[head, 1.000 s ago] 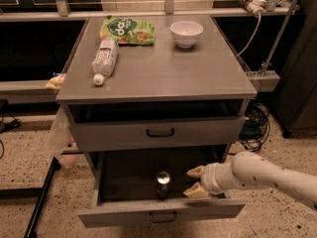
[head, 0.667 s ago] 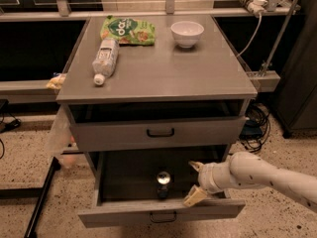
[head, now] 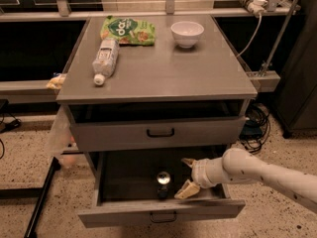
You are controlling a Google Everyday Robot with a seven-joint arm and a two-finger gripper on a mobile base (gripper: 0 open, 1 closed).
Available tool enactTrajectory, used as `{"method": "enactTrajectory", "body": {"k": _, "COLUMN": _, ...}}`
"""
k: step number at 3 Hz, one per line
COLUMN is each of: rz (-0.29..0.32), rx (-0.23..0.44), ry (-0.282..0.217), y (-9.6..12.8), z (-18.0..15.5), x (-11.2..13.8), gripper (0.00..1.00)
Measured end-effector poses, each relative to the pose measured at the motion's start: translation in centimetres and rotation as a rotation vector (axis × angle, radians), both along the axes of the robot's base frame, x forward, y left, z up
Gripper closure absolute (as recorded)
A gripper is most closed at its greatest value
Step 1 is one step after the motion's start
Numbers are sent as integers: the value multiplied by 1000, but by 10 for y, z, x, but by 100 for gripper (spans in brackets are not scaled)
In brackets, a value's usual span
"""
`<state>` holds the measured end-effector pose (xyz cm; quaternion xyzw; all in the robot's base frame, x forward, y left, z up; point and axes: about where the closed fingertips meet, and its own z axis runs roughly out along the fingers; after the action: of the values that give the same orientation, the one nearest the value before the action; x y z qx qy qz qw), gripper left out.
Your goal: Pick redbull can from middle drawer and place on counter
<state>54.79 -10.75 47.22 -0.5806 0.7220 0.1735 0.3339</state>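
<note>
The redbull can (head: 163, 183) stands upright in the open middle drawer (head: 161, 211), near its front centre; its shiny silver top shows and its dark body blends with the dark inside. My gripper (head: 187, 175) reaches into the drawer from the right on a white arm. Its two tan fingers (head: 187, 189) are spread apart and empty, just right of the can and not touching it. The counter (head: 163, 68) is the grey cabinet top above.
On the counter lie a clear white-capped plastic bottle (head: 104, 60), a green snack bag (head: 128, 30) and a white bowl (head: 187, 33). The upper drawer (head: 159, 132) is slightly pulled out above the gripper. Cables (head: 255, 128) hang at the right of the cabinet.
The gripper has moved a little left and deeper into the drawer, closer to the can. The can has not moved.
</note>
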Motion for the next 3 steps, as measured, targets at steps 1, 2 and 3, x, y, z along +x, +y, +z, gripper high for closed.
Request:
{"method": "enactTrajectory", "body": {"k": 1, "rz": 7, "rx": 13, "ry": -11, "y": 7, "z": 2, "x": 9, "gripper": 28}}
{"method": "enactTrajectory", "body": {"k": 2, "rz": 18, "rx": 32, "ry": -10, "y": 16, "z": 1, "x": 12, "gripper": 31}}
{"method": "enactTrajectory", "body": {"k": 3, "rz": 29, "rx": 57, "ry": -10, "y": 24, "z": -3, "x": 14, "gripper": 30}}
